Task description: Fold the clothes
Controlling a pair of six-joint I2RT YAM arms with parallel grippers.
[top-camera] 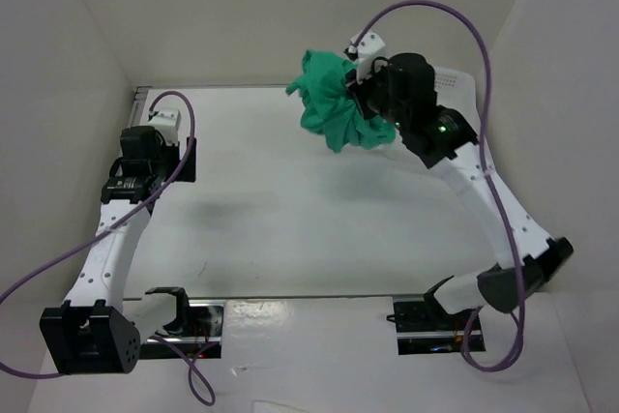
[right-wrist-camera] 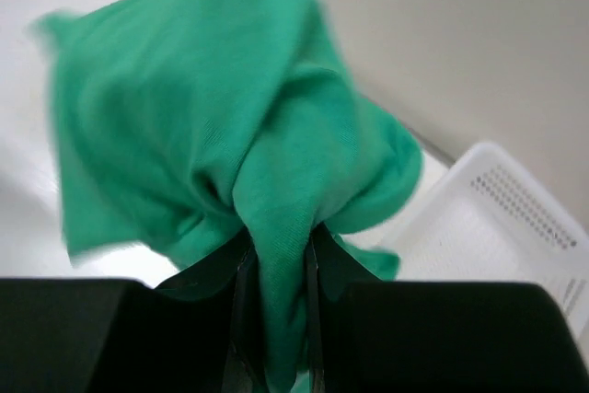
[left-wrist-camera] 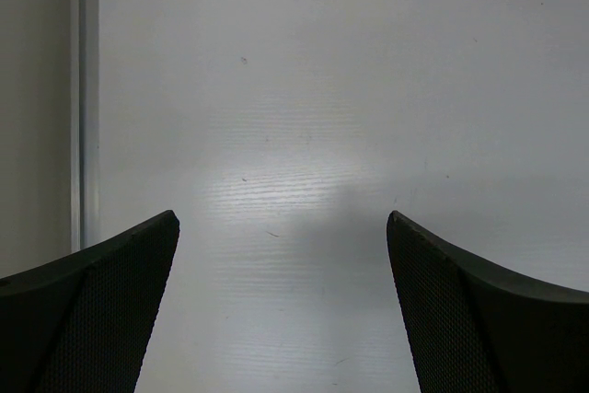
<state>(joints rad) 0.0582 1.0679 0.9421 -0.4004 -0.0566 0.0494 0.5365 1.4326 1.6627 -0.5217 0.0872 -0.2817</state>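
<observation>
A bunched emerald-green T-shirt (top-camera: 334, 103) hangs in the air over the table's far right part, clear of the surface. My right gripper (top-camera: 360, 94) is shut on a thick fold of this green shirt (right-wrist-camera: 221, 135), which bulges out above the gripper (right-wrist-camera: 278, 255) in the right wrist view and looks blurred. At the left side of the table my left gripper (top-camera: 162, 115) stands open; its two dark fingers (left-wrist-camera: 101, 301) frame bare white table and nothing lies between them.
A white mesh basket (top-camera: 455, 79) sits at the far right behind the right arm, also showing as a basket (right-wrist-camera: 497, 218) in the right wrist view. White walls enclose the table on three sides. A metal rail (left-wrist-camera: 81, 98) runs along the left edge.
</observation>
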